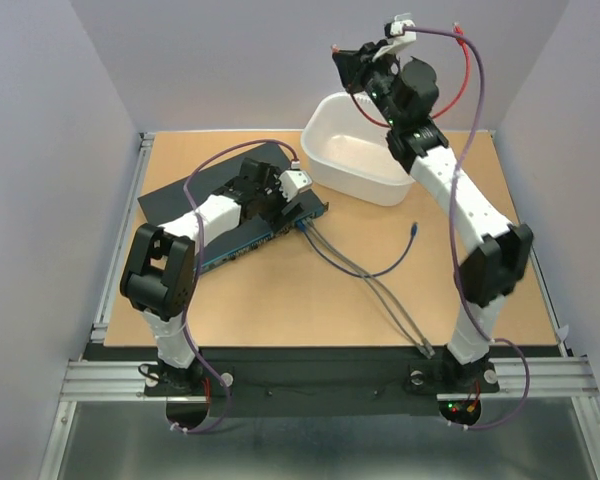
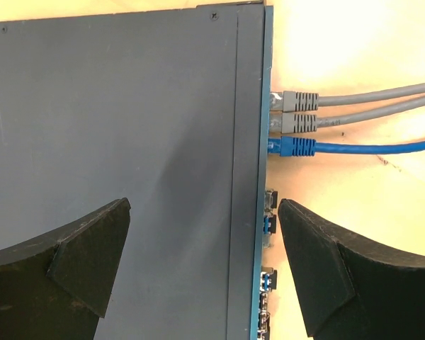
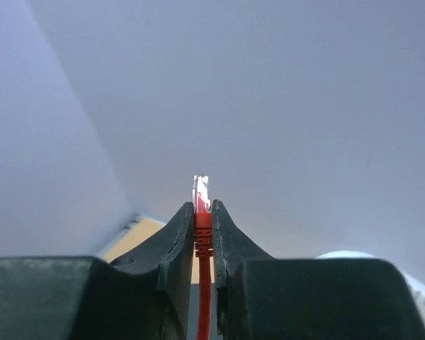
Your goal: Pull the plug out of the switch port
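The switch [image 1: 195,190] is a flat dark box with a blue socket edge [image 2: 266,177]. Two grey plugs [image 2: 298,101] and a blue plug [image 2: 296,146] sit in its ports, with their cables running off across the table. My left gripper [image 2: 202,262] is open just above the switch's socket edge, near its right end [image 1: 298,203]. One finger [image 2: 78,262] is over the top and the other over the table. My right gripper [image 3: 203,212] is shut on a red plug [image 3: 202,205]. It is raised high above the white tub [image 1: 355,160], and the red cable [image 1: 468,70] loops behind it.
The blue cable's free end [image 1: 412,230] lies on the wooden table between the arms. The grey cables [image 1: 390,300] run toward the right arm's base. Grey walls close in the back and sides.
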